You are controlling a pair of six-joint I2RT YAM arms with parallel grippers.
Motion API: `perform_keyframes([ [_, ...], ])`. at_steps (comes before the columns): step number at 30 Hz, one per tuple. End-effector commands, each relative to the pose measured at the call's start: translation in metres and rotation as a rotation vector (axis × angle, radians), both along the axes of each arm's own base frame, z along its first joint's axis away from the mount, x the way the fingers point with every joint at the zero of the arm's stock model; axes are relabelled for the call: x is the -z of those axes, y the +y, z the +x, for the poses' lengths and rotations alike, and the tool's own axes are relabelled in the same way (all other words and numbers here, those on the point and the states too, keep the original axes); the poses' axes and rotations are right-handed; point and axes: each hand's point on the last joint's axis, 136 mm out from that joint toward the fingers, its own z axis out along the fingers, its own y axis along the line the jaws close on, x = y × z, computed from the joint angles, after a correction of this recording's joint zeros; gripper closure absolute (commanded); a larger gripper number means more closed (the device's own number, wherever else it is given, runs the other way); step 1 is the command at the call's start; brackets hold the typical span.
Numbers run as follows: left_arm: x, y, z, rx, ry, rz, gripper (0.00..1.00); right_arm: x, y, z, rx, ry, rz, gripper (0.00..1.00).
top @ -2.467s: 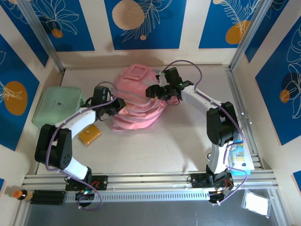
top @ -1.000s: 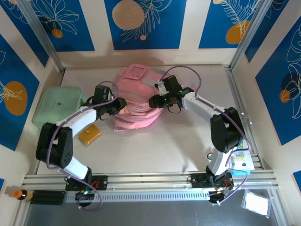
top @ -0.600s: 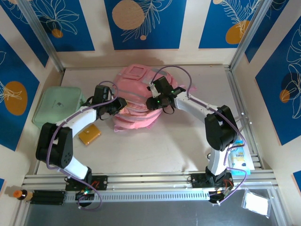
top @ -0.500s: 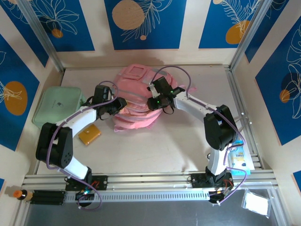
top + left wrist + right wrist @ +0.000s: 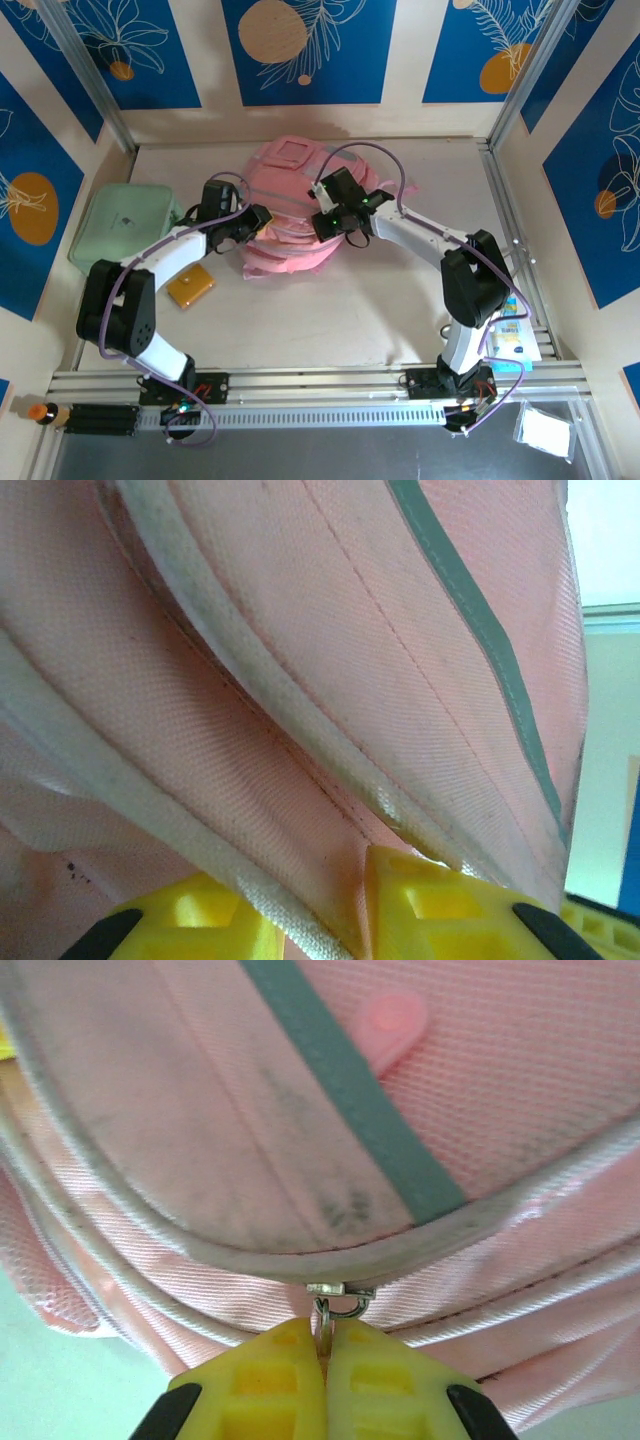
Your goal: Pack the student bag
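Observation:
The pink student bag [image 5: 292, 215] lies at the back middle of the table, with its grey stripe [image 5: 350, 1100] and white piping close up in the right wrist view. My right gripper [image 5: 322, 222] sits over the bag's middle, its yellow jaws [image 5: 326, 1345] shut on the metal zipper pull [image 5: 338, 1295]. At the bag's left edge, my left gripper [image 5: 258, 217] pinches a fold of pink fabric and white seam [image 5: 300, 880] between its yellow fingers [image 5: 440, 900].
A mint-green case [image 5: 125, 225] lies at the far left. A flat orange-yellow item [image 5: 190, 286] rests under the left arm. A blue and white packet [image 5: 505, 335] sits by the right arm's base, near the table's right rail.
My right gripper has moved a little toward the front over the bag's middle and closed on the zipper pull. The left arm has stayed put.

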Motion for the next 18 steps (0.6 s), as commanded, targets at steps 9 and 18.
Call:
perform_keyframes([
  [9, -0.009, -0.031, 0.015, 0.006, -0.062, -0.093, 0.73, -0.023, 0.049, -0.038, -0.159, 0.08, 0.13, 0.95],
  [18, -0.005, -0.012, -0.005, 0.044, -0.048, 0.066, 0.51, -0.036, 0.027, -0.029, -0.01, 0.107, 0.168, 0.75],
])
